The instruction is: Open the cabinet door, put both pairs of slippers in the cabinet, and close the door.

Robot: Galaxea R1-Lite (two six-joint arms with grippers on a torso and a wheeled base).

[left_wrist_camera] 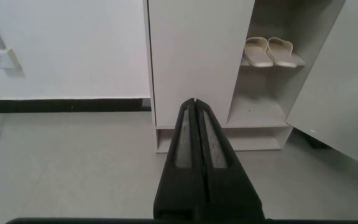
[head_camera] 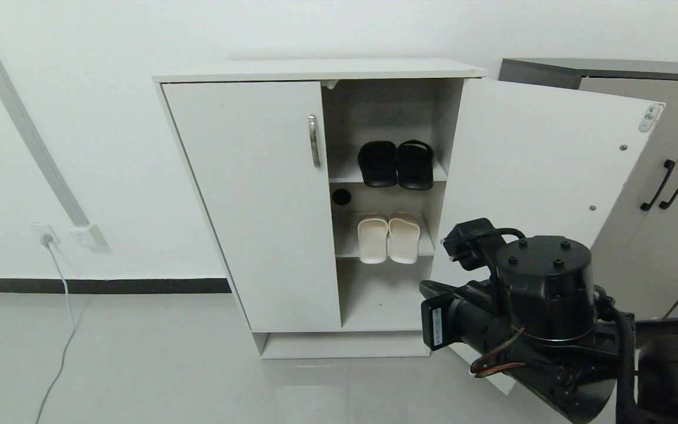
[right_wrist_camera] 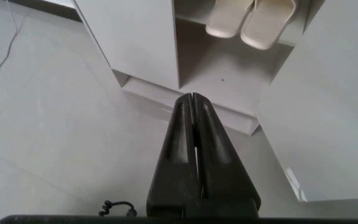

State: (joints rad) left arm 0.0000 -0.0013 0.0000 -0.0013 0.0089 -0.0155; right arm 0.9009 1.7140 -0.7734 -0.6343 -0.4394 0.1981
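The cabinet holds black slippers above white slippers, and its open door, upright, stands near and rightward of the right gripper, closed tight and empty, so that arm, nearer than the likewise closed, empty left gripper, appears best placed to swing it.

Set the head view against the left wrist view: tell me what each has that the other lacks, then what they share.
Head view alone: the black slippers, the door handle and a grey cabinet to the right. Left wrist view alone: the left claw, shut. Both: the white slippers inside the white cabinet, its open door and the wall socket.
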